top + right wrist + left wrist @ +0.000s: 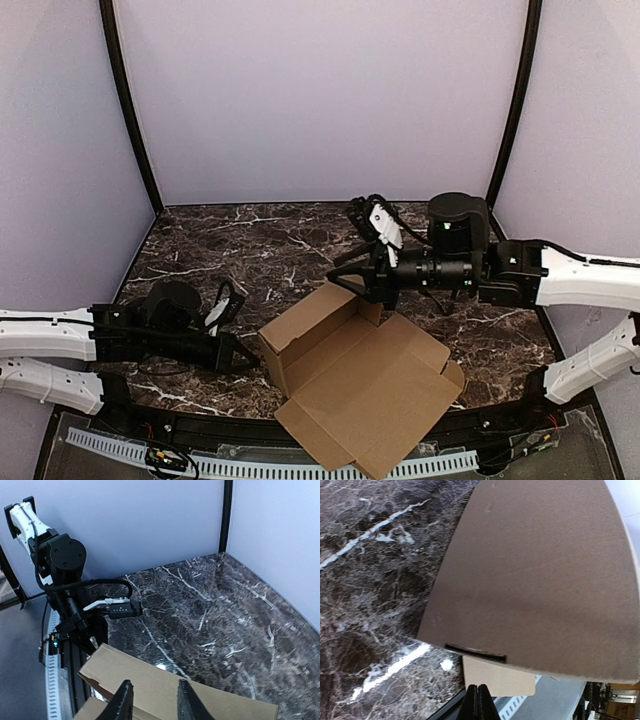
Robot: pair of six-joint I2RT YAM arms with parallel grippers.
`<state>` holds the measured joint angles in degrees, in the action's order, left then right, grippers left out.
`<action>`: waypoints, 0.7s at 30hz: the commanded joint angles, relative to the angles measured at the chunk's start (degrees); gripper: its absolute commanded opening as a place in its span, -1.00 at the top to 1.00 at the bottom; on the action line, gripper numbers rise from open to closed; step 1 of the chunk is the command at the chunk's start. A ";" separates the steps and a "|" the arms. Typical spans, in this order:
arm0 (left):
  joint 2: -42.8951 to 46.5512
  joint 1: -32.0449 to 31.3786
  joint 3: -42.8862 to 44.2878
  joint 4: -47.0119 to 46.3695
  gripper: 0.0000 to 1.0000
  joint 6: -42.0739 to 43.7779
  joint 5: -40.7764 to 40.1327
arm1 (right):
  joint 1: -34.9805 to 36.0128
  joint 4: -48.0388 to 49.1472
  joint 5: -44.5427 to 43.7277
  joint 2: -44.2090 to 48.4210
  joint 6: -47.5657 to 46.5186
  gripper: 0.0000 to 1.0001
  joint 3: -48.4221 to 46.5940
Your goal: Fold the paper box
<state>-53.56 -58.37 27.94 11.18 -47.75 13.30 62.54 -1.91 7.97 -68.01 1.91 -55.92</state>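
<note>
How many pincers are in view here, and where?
2. The left pincer, shut, sits beside the paper box, at its left wall; the right pincer, open, is at its far raised wall. Neither is hidden.

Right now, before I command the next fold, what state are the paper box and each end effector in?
paper box: partly folded, walls raised on its left side, wide panel and flaps lying flat.
left end effector: shut, nothing held.
right end effector: open, fingers apart at a raised wall's edge.
</note>
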 commanded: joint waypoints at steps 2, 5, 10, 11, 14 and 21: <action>-0.28 -0.35 -2.01 -12.31 0.99 -4.70 5.92 | 2.80 1.46 1.49 -7.45 4.99 0.59 -3.59; -0.42 -0.41 -3.07 -14.90 0.99 -5.96 6.95 | 3.45 6.05 2.64 -10.14 6.63 0.84 -3.85; -1.28 -0.51 -4.69 -17.97 0.99 -7.68 7.93 | 4.68 10.12 6.12 -13.86 8.85 1.00 -4.56; -1.39 -0.60 -5.19 -18.77 0.99 -8.06 7.91 | 5.19 10.93 6.76 -14.38 9.07 1.00 -4.51; -1.71 -0.63 -6.13 -20.58 0.99 -8.85 7.65 | 6.19 13.22 7.85 -16.05 10.60 1.00 -3.84; -3.40 -0.99 -8.25 -24.17 0.99 -10.39 6.71 | 8.19 18.08 9.63 -19.76 13.47 1.00 -1.86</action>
<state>-56.23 -58.81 21.41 -9.56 -56.77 20.34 69.54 10.87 15.55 -85.78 12.82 -58.65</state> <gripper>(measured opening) 0.008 0.003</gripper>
